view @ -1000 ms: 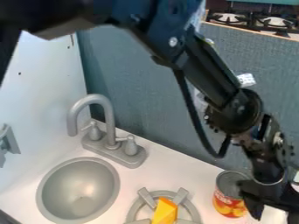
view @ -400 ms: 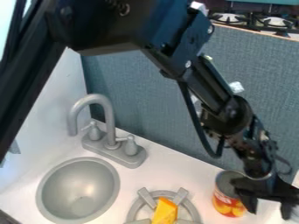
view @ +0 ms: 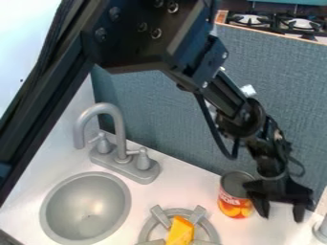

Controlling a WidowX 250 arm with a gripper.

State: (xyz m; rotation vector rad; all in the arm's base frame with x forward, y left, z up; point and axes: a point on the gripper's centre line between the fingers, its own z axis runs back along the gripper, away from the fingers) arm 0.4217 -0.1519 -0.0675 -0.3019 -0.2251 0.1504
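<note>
white counter (view: pixel 195 189), can (view: pixel 235 200) just beside pincer (view: pixel 281 217)

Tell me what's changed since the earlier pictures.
The can has shifted up and left in the view, as has the gripper beside it, fingers apart. The faucet, sink and orange wedge on the burner ring stayed put.

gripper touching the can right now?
Cannot tell. In the camera view, the near finger of the gripper overlaps the right edge of the can, hiding any contact or gap.
</note>
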